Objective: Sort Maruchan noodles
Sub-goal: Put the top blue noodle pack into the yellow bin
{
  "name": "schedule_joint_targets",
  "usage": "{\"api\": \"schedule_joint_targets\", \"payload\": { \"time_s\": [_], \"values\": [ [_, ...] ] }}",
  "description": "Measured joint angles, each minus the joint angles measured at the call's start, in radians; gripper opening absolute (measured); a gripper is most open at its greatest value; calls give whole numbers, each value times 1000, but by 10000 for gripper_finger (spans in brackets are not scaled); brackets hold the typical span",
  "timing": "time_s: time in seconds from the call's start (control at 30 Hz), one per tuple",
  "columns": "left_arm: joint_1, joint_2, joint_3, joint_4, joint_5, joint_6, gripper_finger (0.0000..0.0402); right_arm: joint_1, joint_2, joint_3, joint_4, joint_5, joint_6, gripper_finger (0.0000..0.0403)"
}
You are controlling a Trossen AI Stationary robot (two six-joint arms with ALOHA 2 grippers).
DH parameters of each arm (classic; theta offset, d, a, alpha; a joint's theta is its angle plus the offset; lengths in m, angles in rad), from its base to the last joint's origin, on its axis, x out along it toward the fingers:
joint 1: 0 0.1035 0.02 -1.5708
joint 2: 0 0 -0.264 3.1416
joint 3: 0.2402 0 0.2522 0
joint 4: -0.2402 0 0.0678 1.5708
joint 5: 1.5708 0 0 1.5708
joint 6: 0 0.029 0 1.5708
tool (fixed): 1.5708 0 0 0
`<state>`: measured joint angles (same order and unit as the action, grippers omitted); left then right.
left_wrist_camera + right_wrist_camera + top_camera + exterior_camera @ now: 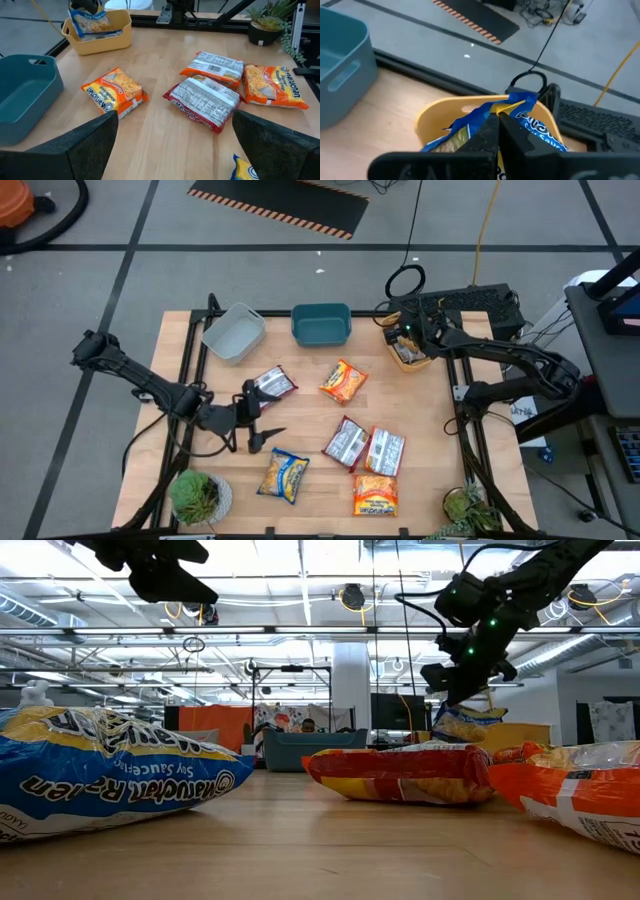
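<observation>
My right gripper (498, 125) is clenched on the edge of a yellow-and-blue Maruchan packet (530, 120), which sits inside the yellow tub (408, 356) at the table's far right corner. In the right wrist view blue lettering shows on the held packet, but I cannot read it.

On the open table lie six more packets. Nearest the low camera is another yellow-and-blue packet (100, 775); its label reads "Maruchan Ramen" and "Soy Sauce", seen upside down there. In the middle of the table sits an orange packet (114, 92) with "Maruchan" printed along its edge. A silver-and-red packet and a silver-and-orange one lie side by side near the centre, backs up, covered in small print too fine to read. Just beside them is a second orange packet (272, 86), also marked "Maruchan". A second silver-and-red packet (272, 383) lies near my left gripper (258, 428), which hangs released, fingers wide, over the near left part of the table, holding nothing.

Along the far edge stand a grey tub (233, 332) and a teal tub (321, 324); no packets show in either.

Two potted plants (197, 495) sit at the near corners.
</observation>
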<state>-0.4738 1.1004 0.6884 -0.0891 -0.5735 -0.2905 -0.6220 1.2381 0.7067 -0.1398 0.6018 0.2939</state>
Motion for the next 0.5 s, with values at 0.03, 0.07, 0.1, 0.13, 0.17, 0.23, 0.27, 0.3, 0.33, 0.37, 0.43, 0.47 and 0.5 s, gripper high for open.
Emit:
{"api": "schedule_joint_targets", "payload": {
  "time_s": [0.03,0.07,0.1,0.13,0.17,0.23,0.27,0.3,0.33,0.37,0.43,0.47,0.5],
  "values": [
    [-3,0,0,0,0,0,395,1,0,0,1,0,0,0],
    [-7,0,0,0,0,-1,395,2,0,0,0,0,0,0],
    [-9,0,0,0,0,-2,395,0,0,0,-5,0,0,0],
    [-13,0,0,-1,0,-5,395,-4,0,0,-12,0,0,0],
    [-15,0,0,-1,0,-7,395,-6,0,0,-24,-3,1,0],
    [-20,0,0,0,0,-10,395,-9,0,0,-49,-23,6,0],
    [-21,0,0,-1,0,-11,395,-11,0,0,-59,-27,7,0],
    [-21,0,0,1,0,-11,395,-12,0,0,-67,-28,7,0],
    [-21,0,0,2,0,-12,395,-12,0,0,-74,-28,8,0],
    [-21,0,0,2,0,-13,395,-13,0,0,-77,-27,10,0],
    [-21,0,0,2,0,-18,395,-13,-1,0,-73,-27,17,1],
    [-21,0,0,2,0,-18,395,-13,-4,0,-73,-28,20,4],
    [-21,0,0,2,0,-18,395,-13,-7,0,-72,-27,24,8]
  ]
}}
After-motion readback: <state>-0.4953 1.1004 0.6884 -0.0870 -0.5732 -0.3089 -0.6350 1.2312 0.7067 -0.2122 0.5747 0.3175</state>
